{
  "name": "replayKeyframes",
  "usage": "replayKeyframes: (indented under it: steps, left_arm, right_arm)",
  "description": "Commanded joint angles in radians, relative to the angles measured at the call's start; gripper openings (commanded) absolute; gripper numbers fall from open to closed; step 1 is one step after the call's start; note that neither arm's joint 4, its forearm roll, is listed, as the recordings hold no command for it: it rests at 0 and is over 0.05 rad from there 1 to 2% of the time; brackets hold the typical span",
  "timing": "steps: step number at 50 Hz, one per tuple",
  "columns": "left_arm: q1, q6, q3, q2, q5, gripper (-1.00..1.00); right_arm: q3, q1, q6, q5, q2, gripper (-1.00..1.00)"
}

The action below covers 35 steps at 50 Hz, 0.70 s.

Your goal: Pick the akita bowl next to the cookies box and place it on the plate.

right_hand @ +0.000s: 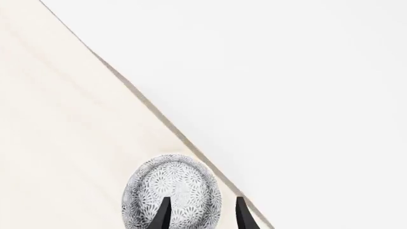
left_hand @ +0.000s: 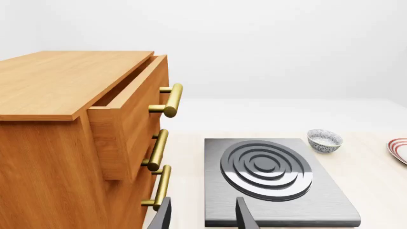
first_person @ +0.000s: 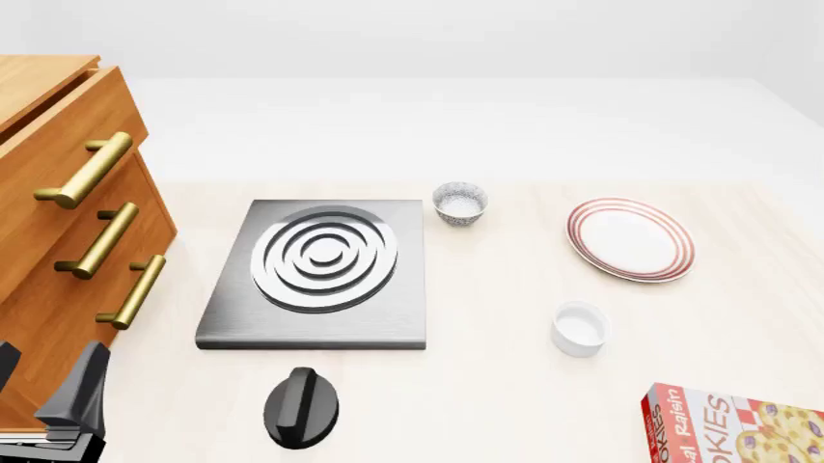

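Note:
In the right wrist view, a speckled grey-blue akita bowl (right_hand: 177, 183) sits on the pale table close to its edge. My right gripper (right_hand: 202, 215) is open over it, one finger above the bowl and the other just outside its rim. This bowl and the right gripper are out of the front view. The cookies box (first_person: 736, 426) lies at the near right corner. The plate (first_person: 582, 231) rests at the far right. A second, matching bowl (first_person: 460, 204) stands beside the stove. My left gripper (first_person: 65, 405) hangs open and empty at the near left.
A grey stove plate (first_person: 322, 323) with silver rings lies at centre left, with a black knob (first_person: 300, 407) in front of it. A wooden cabinet (first_person: 58, 222) with brass handles fills the left side, its top drawer (left_hand: 127, 119) slightly open. A plain white cup (first_person: 578, 328) stands near the plate.

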Motion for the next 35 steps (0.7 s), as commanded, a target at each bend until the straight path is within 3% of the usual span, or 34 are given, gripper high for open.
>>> replayKeyframes:
  steps: [1,24,25,35]
  left_arm:
    - [0.0,0.0,0.0,0.0,0.0,1.0]
    - [0.0,0.0,0.0,0.0,0.0,1.0]
    - [0.0,0.0,0.0,0.0,0.0,1.0]
    - [0.0,0.0,0.0,0.0,0.0,1.0]
  right_arm:
    - [0.015,-0.009,-0.017,-0.033,0.055,1.0]
    - [0.013,-0.01,-0.035,-0.026,0.082,1.0]
    - [0.023,0.006,-0.03,-0.032,0.073,-1.0]
    - [0.04,0.009,-0.012,-0.02,0.027,-1.0]
